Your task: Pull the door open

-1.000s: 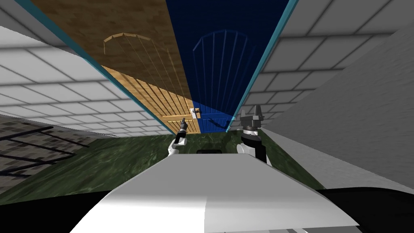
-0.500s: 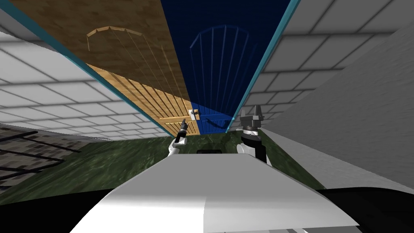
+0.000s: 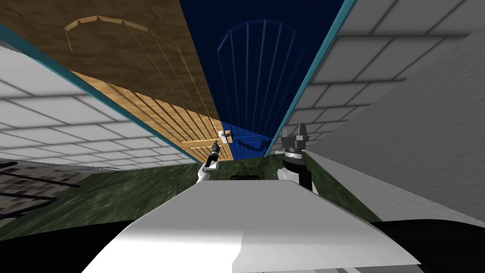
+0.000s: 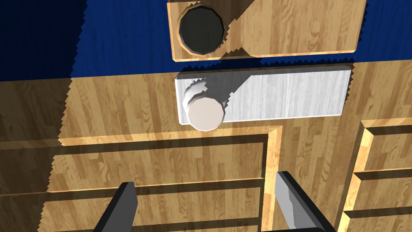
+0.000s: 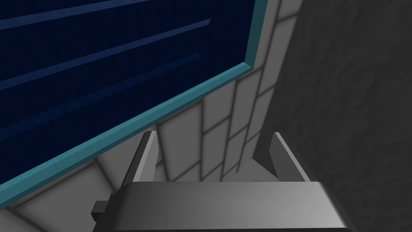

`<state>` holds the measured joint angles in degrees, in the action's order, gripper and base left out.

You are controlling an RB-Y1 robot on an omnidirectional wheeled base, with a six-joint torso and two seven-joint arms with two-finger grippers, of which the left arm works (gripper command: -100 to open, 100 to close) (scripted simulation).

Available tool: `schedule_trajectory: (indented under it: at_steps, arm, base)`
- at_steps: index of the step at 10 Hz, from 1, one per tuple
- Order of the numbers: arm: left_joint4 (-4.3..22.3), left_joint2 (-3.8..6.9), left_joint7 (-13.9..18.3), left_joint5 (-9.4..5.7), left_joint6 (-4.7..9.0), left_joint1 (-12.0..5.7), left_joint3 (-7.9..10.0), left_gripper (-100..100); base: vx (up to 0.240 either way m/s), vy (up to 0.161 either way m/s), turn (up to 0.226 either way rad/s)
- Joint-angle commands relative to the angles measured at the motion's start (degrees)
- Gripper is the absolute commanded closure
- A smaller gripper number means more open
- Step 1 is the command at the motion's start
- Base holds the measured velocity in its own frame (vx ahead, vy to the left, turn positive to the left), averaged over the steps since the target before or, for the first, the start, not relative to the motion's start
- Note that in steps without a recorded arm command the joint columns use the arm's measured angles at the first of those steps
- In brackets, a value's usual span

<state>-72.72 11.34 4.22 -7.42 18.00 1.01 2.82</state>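
Room: grey tiled wall [image 3: 71,118] on both sides of a double door, green mottled floor [image 3: 118,199] running up to it.
Door: two leaves in a teal frame [image 3: 308,80]; the wooden leaf [image 3: 156,104] stood on my left and the blue leaf [image 3: 255,85] on my right, each with an arched panel of thin slats.
Door state: both leaves lay flush in the frame, closed.
Handle: a white knob [image 4: 206,114] stood out from one end of a white plate [image 4: 281,94] on the wooden leaf, close to the seam between the leaves.
Neighbouring handle: a dark knob [image 4: 201,29] sat on a wooden plate [image 4: 297,28] on the blue leaf, just across the seam from the white plate.
Left gripper [image 4: 205,183]: released, fingers spread wide, pointed at the wooden leaf; the white knob was ahead of the fingertips and apart from them, untouched.
Left gripper from the head: it hung low in front of the wooden leaf, just beside the seam and near the handle.
Right gripper [image 5: 213,137]: released, fingers apart with nothing between them, raised by the frame's right edge where the blue leaf met the tiled wall.
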Motion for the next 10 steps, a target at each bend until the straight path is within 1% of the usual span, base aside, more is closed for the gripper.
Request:
schedule_trajectory:
  at_steps: [1,2,3,4,5,6,7,9,10]
  arm:
    - [1.01,1.35,0.29,-0.42,0.12,1.14,1.66,-100]
    - [1.62,2.18,0.5,-0.68,0.21,1.71,2.65,-100]
    - [1.79,2.4,0.56,-0.75,0.24,1.85,2.91,-100]
    - [2.64,3.53,0.87,-1.12,0.39,2.53,4.23,-100]
    - [2.64,3.53,0.87,-1.12,0.39,2.53,4.23,-100]
    - [3.16,4.21,1.07,-1.34,0.5,2.9,5.0,-100]
    - [3.95,5.22,1.42,-1.69,0.71,3.32,6.11,-100]
    - [4.1,5.41,1.49,-1.75,0.75,3.39,6.3,-100]
    - [4.89,6.31,1.96,-2.11,1.07,3.42,7.15,-100]
  base:
    - [-0.023,0.025,0.131]
    - [-0.058,0.047,0.101]
    - [-0.045,0.041,0.01]
    - [-0.015,0.033,0.035]
    - [-0.002,0.023,0.03]
    - [0.014,0.015,0.009]
    - [0.066,0.032,0.004]
    - [0.054,0.016,0.0]
    - [0.135,0.03,-0.073]
